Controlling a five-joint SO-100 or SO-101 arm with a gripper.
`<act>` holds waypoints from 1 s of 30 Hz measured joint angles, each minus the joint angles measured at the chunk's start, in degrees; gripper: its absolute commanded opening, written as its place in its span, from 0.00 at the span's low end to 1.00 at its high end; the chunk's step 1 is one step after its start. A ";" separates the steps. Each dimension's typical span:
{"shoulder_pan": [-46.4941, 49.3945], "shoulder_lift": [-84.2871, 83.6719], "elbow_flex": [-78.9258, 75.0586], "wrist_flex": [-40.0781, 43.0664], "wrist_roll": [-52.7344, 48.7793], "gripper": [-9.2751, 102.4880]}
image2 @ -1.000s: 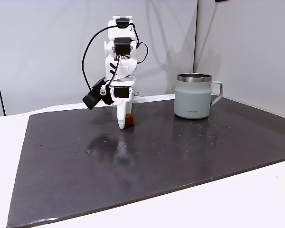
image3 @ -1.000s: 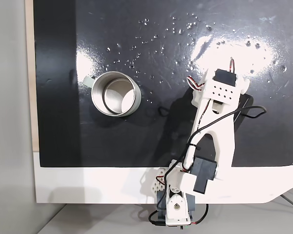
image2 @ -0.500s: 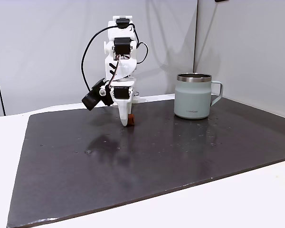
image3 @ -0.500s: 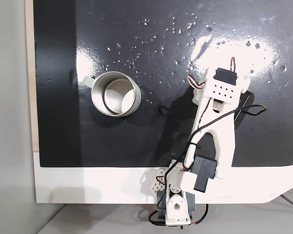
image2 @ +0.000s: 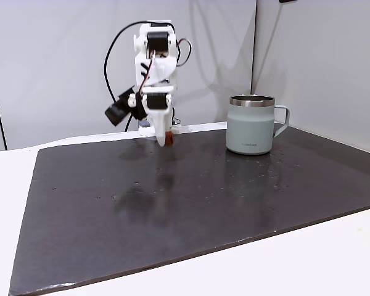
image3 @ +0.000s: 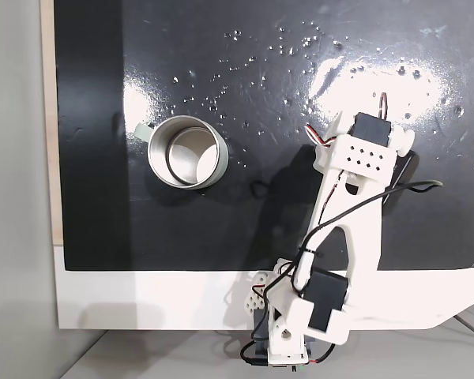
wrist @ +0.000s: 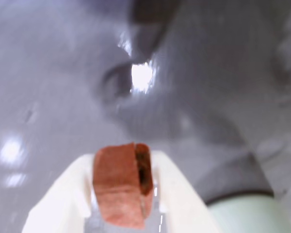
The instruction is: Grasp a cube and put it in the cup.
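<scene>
- The end effector (wrist: 121, 194) is clamped on the cube (wrist: 120, 187): in the wrist view the reddish-brown block sits squeezed between the two white fingers (wrist: 63, 194), one on each side of it.
- In the fixed view from the front, the cube (image2: 169, 138) hangs at the tip of the end effector (image2: 166, 140), clear of the dark mat (image2: 172, 209) that covers the counter (image2: 6, 203) (a gap and a faint reflection show beneath it).
- The cup (image2: 251, 125) stands upright on the mat, well apart from the end effector and to the right of it in that view, its handle pointing away to the right.
- In the fixed view from above, the cup (image3: 188, 151) is to the left of the arm (image3: 355, 205), its steel-lined mouth open and nothing visible inside.
- In the wrist view a pale green curve of the cup (wrist: 247, 213) shows at the lower right, so the cup lies off to one side of the fingers, not ahead of them.
- My judgement: the grasp is done and the carry is under way; the coming move turns on swinging sideways toward the cup and lifting the cube above its rim, since the rim appears well above the cube's present height.
- The cube looks slightly skewed in the grip, so it might slip if the swing is brisk.
</scene>
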 measured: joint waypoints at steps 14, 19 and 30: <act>-6.68 22.68 -10.55 12.39 0.00 0.16; -14.33 23.64 -14.59 12.92 0.00 0.16; -39.55 17.05 -22.68 14.85 0.00 0.14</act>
